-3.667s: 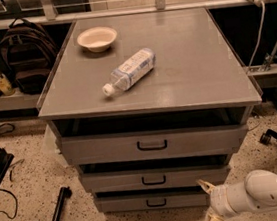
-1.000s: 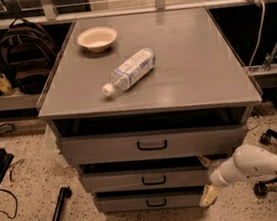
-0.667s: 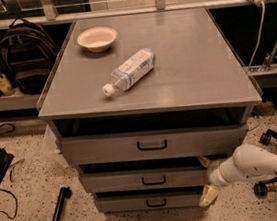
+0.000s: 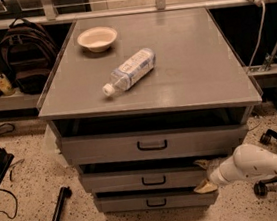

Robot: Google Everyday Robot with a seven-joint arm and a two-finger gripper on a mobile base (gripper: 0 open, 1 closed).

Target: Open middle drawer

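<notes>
over the last few seconds the gripper [image 4: 205,176] has moved in level from out in front of the middle drawer [image 4: 137,179] to the right end of that drawer's front, and in the last second it has hardly moved. the drawer front itself has not shifted and sits no further out than before, so the opening looks not yet begun and the arm seems to be settling a hold. the middle drawer is the second of three fronts, its black handle [image 4: 153,180] at its centre, well left of the gripper. the fingers [image 4: 204,188] are spread apart, one by the drawer front's top edge and one by its bottom edge, straddling its right end; they grip nothing else, and whether they press on the front i cannot tell
</notes>
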